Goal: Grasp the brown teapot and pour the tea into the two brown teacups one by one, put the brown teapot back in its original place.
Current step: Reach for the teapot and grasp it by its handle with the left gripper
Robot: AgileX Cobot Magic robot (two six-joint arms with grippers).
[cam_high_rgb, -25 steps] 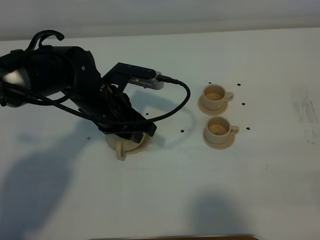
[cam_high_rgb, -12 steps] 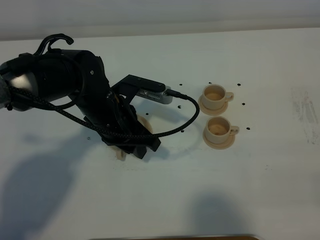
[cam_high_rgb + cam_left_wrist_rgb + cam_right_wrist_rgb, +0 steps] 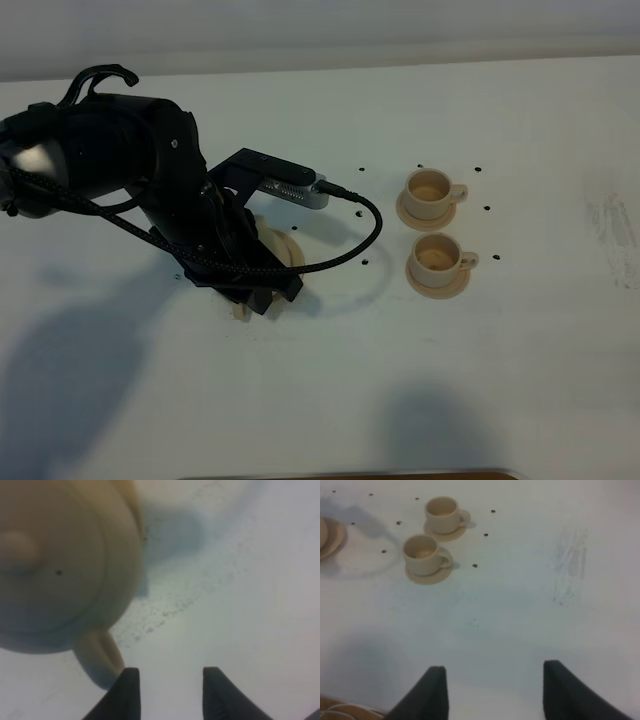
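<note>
1. Teapot sits left of the middle of the table, about halfway between the far and near edges. In the high view your left arm hides nearly all of it.
2. Your left claw hangs close over the teapot. Its fingers are parted with only bare table between them, so it grips nothing.
3. What your next move turns on is the loop handle. It sticks out from the teapot's body toward the table's near edge. Its outer end lies just beside one finger, outside the gap rather than in it. I judge you must shift the claw sideways toward the teapot until the loop sits between the fingers, and only then close.
4. Right of the table's middle stand the far cup and the near cup, one behind the other and well apart from the teapot.
5. Your right claw is spread wide and empty over the table's right side, so your left arm is much the nearer one.
</note>
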